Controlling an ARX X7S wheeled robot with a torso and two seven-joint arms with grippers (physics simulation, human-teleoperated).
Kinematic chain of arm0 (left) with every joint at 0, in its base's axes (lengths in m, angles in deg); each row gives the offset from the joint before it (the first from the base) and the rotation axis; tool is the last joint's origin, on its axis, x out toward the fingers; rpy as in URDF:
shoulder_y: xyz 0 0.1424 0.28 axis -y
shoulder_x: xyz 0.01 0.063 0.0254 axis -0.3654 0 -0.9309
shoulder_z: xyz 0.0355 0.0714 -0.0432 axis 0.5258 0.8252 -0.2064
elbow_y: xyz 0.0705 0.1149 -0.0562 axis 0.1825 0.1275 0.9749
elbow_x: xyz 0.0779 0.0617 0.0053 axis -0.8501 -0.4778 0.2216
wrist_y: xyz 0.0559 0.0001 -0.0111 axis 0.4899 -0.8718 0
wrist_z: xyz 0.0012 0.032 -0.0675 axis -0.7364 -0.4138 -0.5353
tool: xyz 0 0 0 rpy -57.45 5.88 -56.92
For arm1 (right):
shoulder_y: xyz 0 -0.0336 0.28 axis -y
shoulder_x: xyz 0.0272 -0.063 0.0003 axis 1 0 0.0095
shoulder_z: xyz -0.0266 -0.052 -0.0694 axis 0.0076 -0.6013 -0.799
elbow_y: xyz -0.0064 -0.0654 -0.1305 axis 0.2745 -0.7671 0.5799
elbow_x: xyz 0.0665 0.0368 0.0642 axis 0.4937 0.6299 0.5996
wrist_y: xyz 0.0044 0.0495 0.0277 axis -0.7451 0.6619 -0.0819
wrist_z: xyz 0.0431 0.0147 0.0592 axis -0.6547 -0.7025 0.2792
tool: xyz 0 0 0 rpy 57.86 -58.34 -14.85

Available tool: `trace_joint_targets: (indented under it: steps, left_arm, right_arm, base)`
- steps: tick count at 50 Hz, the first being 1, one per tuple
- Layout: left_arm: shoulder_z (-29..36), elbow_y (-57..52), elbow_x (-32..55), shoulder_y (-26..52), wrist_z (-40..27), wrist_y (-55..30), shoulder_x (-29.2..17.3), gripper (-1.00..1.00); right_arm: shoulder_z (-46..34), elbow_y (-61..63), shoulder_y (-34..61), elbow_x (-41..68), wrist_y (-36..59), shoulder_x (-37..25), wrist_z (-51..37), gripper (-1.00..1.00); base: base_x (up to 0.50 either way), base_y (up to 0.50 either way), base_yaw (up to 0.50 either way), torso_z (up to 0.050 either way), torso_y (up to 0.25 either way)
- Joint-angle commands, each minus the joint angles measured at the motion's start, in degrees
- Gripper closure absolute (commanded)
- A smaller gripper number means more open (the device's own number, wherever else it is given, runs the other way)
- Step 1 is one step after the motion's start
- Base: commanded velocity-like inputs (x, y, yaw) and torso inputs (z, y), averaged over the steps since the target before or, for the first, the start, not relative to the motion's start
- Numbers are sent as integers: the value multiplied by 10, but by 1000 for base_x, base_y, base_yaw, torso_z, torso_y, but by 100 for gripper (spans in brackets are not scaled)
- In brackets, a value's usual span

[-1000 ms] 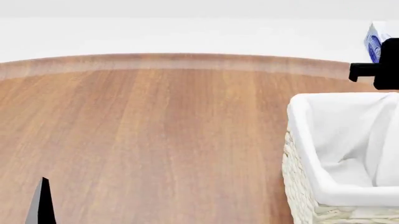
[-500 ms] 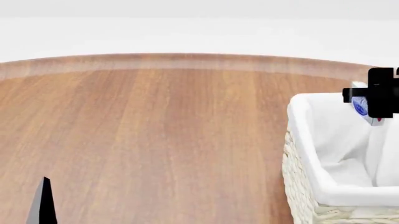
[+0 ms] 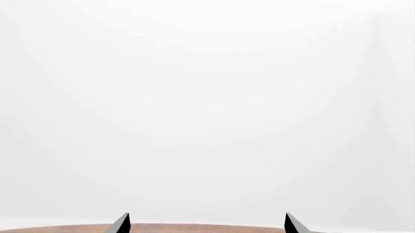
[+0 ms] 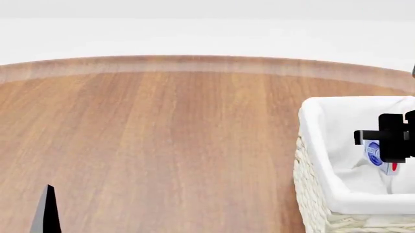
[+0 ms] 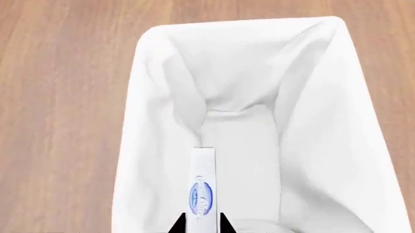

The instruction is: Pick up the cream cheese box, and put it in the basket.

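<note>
Change: right gripper (image 4: pixel 387 154) came down from above the far rim into basket (image 4: pixel 311 145) | box (image 4: pixel 374 154) clamped on edge, hanging inside the liner, above the floor | left gripper (image 3: pixel 206 224) apart, idle | next: release.

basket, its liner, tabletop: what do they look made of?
Basket: cream woven wicker, going by the braided wall texture. Liner: white matte cloth; it folds and creases softly. Table: wood or wood-look laminate with streaky brown grain and low sheen; a render can't settle which.
</note>
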Motion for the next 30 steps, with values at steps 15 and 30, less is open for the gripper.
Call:
trace_joint_targets:
  steps: [15,30]
  left_arm:
    - [5,7,-2,-1,0,8,-2,-100]
    - [8,7,-1,1,-1,9,-3,-100]
  right_arm:
    - [8,-29,-25,-6,-41,11,10,100]
    - [-4,-61,-25,-28,-79,26,23,-100]
  base:
    - [0,0,0,0,1]
    - [0,0,0,0,1]
